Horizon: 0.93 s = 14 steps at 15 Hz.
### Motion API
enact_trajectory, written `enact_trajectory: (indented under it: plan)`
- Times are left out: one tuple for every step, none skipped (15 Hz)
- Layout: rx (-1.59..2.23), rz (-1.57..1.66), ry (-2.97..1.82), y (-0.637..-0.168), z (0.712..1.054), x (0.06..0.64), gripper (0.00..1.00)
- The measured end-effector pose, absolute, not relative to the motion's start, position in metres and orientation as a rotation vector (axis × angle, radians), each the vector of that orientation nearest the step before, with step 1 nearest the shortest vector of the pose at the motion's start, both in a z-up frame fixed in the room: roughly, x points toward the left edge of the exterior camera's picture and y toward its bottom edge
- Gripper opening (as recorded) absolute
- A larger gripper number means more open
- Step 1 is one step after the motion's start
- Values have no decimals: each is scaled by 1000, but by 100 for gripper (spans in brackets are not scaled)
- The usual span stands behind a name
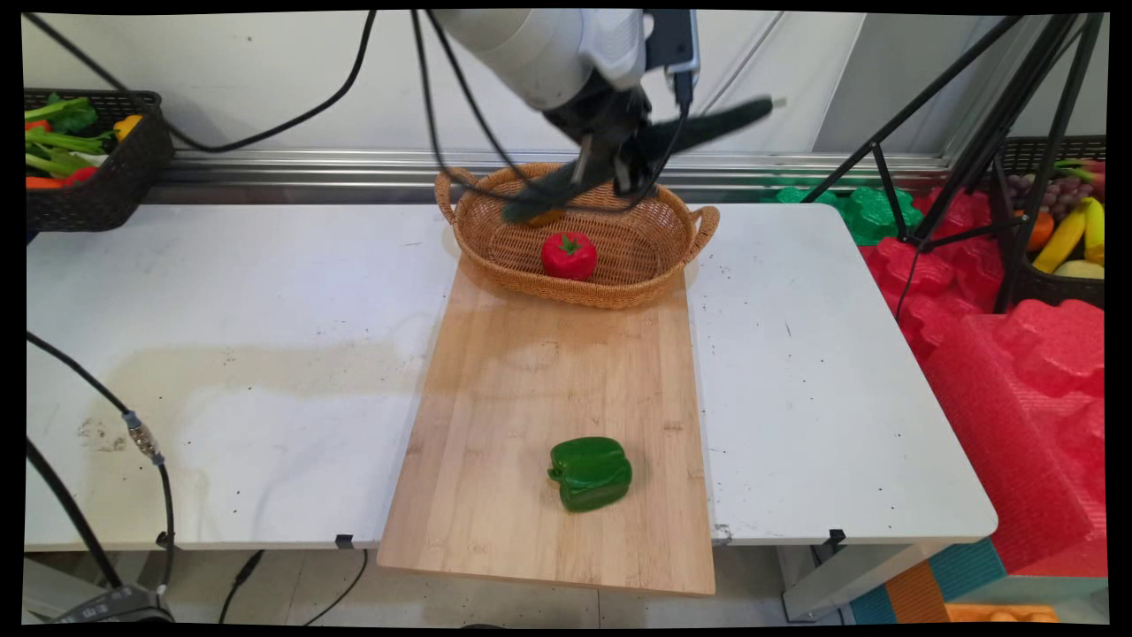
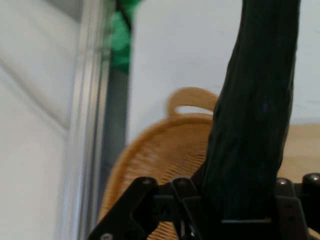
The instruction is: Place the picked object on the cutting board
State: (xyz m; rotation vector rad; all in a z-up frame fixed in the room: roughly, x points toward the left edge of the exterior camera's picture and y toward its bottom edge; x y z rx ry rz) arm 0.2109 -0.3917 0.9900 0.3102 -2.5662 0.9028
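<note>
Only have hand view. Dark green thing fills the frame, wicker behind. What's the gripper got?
Observer: The gripper holds a long cucumber, tilted, its lower end over the wicker basket.
Operator: Anything in the basket?
Observer: A red tomato lies in it, with something orange behind, mostly hidden.
Operator: What's the basket on?
Observer: The far end of a wooden cutting board.
Operator: Else on the board?
Observer: A green bell pepper near its front end.
</note>
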Motion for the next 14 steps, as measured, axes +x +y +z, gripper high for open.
enact_trajectory:
  plan:
    - [276, 884, -2586, -383, 988, 210, 0]
    - [243, 865, -2605, -375, 985, 209, 0]
    - [203, 844, -2629, -366, 982, 209, 0]
    - [159, 819, -2656, -356, 977, 209, 0]
    - [117, 794, -2683, -348, 971, 209, 0]
    - [89, 777, -2701, -342, 966, 209, 0]
    - [63, 759, -2719, -337, 960, 210, 0]
    - [31, 740, -2739, -332, 954, 210, 0]
    - [-3, 718, -2761, -328, 946, 211, 0]
    - [-34, 700, -2779, -325, 938, 212, 0]
    - [-60, 687, -2794, -323, 932, 212, 0]
    - [-87, 674, -2809, -323, 924, 213, 0]
    - [-112, 659, -2824, -324, 917, 214, 0]
    - [-136, 645, -2834, -325, 910, 214, 0]
